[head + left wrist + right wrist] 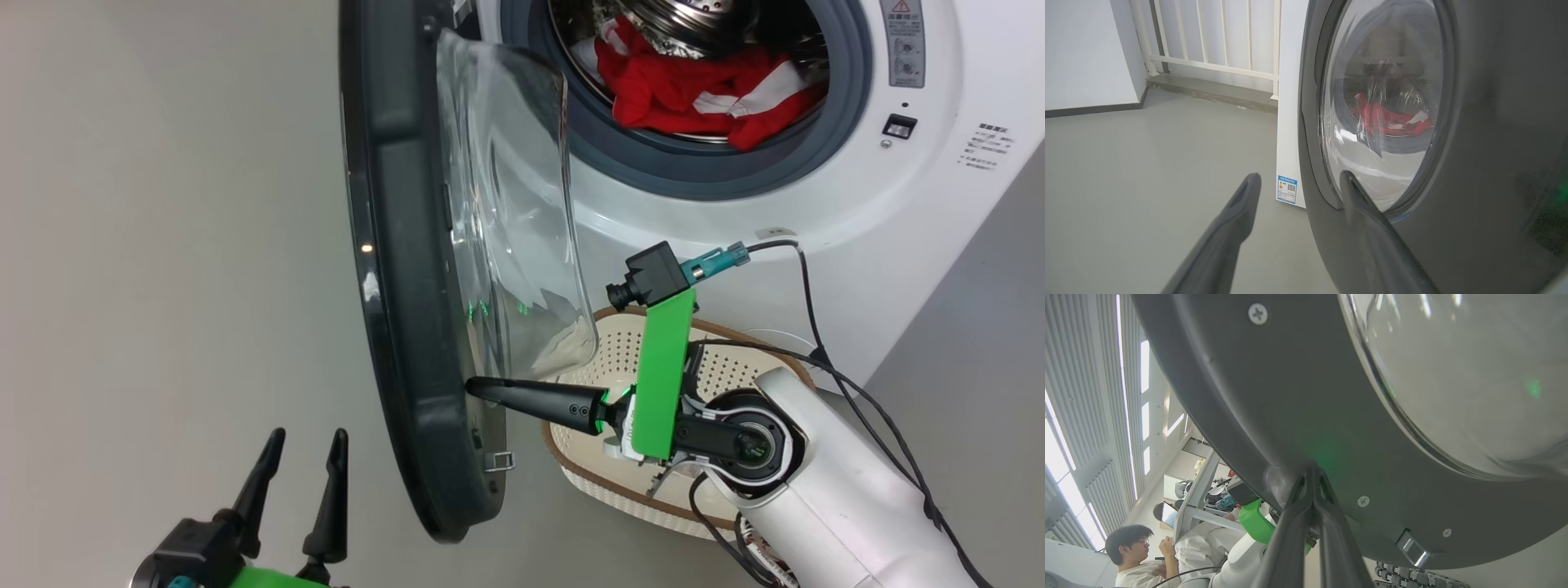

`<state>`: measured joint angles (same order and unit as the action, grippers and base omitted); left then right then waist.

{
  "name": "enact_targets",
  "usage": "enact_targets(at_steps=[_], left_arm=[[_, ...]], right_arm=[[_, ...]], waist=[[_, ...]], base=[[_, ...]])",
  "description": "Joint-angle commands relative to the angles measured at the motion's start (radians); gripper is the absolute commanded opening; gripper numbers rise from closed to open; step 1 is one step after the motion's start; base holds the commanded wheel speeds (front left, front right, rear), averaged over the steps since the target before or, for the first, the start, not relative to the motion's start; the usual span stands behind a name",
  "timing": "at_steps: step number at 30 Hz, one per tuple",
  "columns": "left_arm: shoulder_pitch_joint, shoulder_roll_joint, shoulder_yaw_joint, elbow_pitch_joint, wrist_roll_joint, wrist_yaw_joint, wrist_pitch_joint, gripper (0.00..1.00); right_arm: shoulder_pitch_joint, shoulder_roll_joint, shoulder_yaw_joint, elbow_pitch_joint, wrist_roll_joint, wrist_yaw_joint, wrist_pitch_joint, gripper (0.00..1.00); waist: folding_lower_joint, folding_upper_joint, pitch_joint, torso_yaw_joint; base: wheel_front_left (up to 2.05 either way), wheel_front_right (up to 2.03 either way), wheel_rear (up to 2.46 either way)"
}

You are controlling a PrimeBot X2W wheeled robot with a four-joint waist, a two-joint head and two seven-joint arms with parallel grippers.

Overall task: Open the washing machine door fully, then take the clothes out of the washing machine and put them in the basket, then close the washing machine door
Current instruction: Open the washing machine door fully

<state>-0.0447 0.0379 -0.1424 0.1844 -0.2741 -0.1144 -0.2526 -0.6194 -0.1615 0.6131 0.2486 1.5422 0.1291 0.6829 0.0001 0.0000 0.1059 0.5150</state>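
Observation:
The washing machine door (408, 327) stands edge-on to the head view, swung out from the white washing machine (816, 188), its glass bowl (514, 212) facing the drum. Red and white clothes (702, 90) lie in the drum. My right gripper (475, 387) is shut, its tip pressed against the inner face of the door's dark rim (1331, 416) near the latch (499, 461). My left gripper (304, 445) is open at the lower left, just outside the door's outer face (1494, 143), holding nothing. The basket (604, 457) sits on the floor below the drum, partly hidden by my right arm.
Grey floor (163, 245) spreads to the left of the door. A white railing (1216, 36) and a wall (1081, 53) stand behind the machine. A person (1133, 547) sits at a desk behind me. Cables (816, 327) trail from my right wrist.

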Motion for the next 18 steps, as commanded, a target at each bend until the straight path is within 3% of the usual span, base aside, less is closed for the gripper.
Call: enact_targets(at_steps=[1,2,3,18], left_arm=[[-0.008,0.012,0.036,-0.020,0.005,0.010,-0.009,1.00],[-0.008,0.012,0.036,-0.019,0.006,0.009,-0.009,1.00],[-0.009,0.012,0.037,-0.017,0.007,0.009,-0.009,1.00],[-0.019,0.012,0.060,-0.005,0.016,0.004,-0.009,1.00]], right_arm=[[0.002,0.020,0.010,-0.029,-0.010,0.002,-0.012,0.25],[0.007,0.014,0.010,-0.028,-0.015,0.002,-0.024,0.54],[0.012,0.009,0.011,-0.026,-0.020,0.002,-0.037,1.00],[0.148,-0.130,0.062,0.043,-0.120,0.002,-0.369,1.00]], waist=[[-0.0001,0.0000,-0.003,-0.006],[-0.0001,0.0000,-0.005,-0.011],[-0.0001,0.0000,-0.007,-0.016],[-0.0001,0.0000,-0.025,-0.085]], base=[[0.00,0.00,0.00],[0.00,0.00,0.00],[0.00,0.00,0.00],[0.00,0.00,0.00]])
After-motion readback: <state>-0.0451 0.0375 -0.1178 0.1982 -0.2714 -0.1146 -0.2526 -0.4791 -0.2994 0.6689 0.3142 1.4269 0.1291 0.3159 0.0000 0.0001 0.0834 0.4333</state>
